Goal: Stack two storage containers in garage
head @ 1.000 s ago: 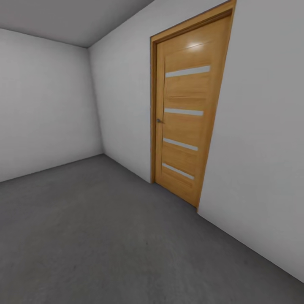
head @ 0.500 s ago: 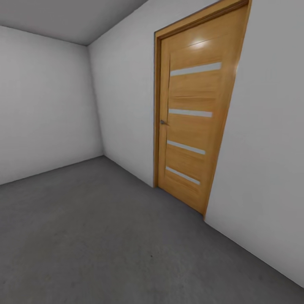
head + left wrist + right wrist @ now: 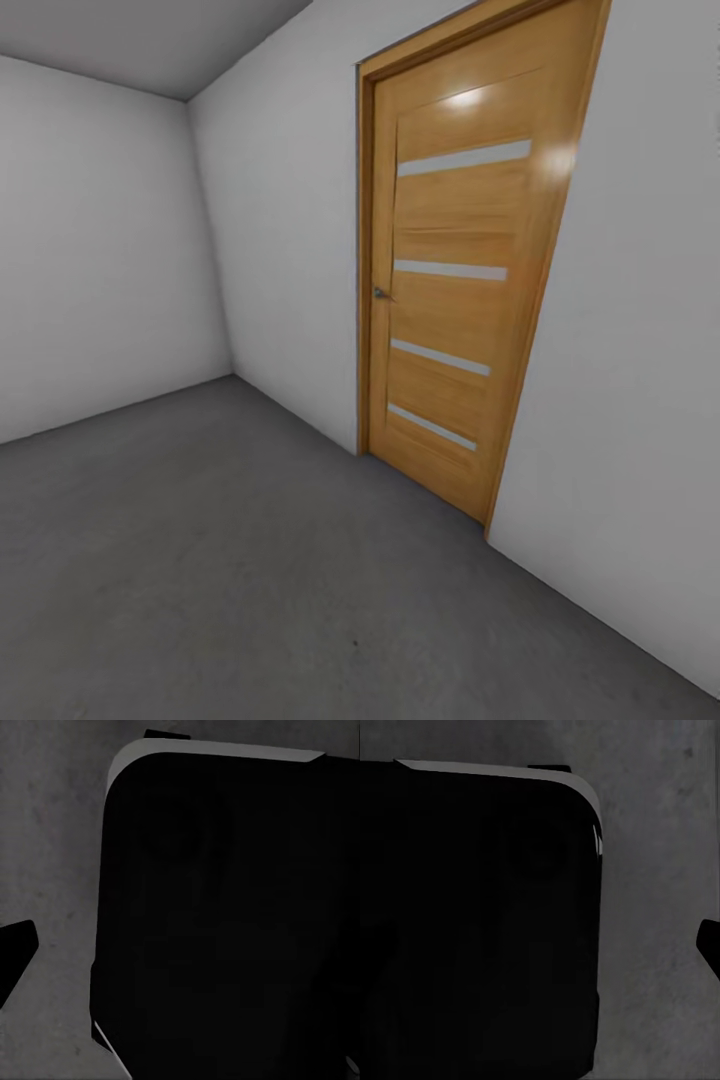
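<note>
Transit in a bare room: a closed wooden door (image 3: 450,270) stands at right in the white wall (image 3: 290,240), dark grey floor (image 3: 200,560) runs beneath, no container is in sight, each claw's state cannot be told, and steering too close risks clipping the door frame.

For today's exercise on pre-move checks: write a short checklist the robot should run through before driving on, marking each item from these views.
1. Wooden door ahead on the right: shut, not ok for passing.
2. Door handle in sight: ok.
3. Dark grey floor free of obstacles in the head view: ok.
4. White walls kept at a distance: ok.
5. Storage containers carried: cannot tell.
6. Tool state, either arm: cannot tell.
</note>
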`<state>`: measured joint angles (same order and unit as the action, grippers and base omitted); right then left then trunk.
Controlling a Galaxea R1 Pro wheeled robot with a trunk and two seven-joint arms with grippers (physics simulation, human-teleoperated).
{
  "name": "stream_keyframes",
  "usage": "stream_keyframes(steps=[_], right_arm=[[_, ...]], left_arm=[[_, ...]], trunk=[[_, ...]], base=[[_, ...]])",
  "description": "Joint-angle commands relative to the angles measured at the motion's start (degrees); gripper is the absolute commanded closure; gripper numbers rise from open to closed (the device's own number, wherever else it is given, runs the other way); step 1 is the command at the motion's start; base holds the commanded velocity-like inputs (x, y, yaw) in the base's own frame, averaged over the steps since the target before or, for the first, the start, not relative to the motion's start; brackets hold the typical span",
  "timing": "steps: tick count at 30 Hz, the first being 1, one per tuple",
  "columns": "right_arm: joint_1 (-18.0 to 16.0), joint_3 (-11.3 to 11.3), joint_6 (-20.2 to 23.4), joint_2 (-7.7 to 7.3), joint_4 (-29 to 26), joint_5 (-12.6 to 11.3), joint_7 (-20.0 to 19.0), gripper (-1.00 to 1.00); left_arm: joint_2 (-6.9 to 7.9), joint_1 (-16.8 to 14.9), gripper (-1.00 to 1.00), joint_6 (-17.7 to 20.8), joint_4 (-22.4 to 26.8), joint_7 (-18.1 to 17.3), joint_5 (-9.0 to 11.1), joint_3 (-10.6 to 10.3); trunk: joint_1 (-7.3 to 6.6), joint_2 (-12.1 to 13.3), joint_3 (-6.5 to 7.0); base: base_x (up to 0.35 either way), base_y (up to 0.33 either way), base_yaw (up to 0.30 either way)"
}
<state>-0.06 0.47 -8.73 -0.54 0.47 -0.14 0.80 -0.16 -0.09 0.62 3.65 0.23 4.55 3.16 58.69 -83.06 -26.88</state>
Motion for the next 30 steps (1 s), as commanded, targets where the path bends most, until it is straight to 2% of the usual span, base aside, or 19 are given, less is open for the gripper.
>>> stream_keyframes(steps=[1,16,30], right_arm=[[-0.02,0.05,-0.23,0.01,0.05,-0.01,0.08,-1.00],[-0.02,0.05,-0.23,-0.02,0.05,0.03,0.08,-1.00],[-0.02,0.06,-0.23,-0.08,0.05,0.05,0.08,-1.00]], left_arm=[[-0.02,0.00,-1.00,0.06,0.05,0.01,0.47,0.27],[-0.02,0.00,-1.00,0.00,0.11,-0.06,0.46,0.27],[-0.02,0.00,-1.00,-0.06,0.13,-0.06,0.46,0.27]], trunk=[[0.03,-0.02,-0.04],[0.03,-0.02,-0.04],[0.03,-0.02,-0.04]], base=[[0.325,0.000,-0.221],[0.325,0.053,-0.232],[0.325,0.159,-0.031]])
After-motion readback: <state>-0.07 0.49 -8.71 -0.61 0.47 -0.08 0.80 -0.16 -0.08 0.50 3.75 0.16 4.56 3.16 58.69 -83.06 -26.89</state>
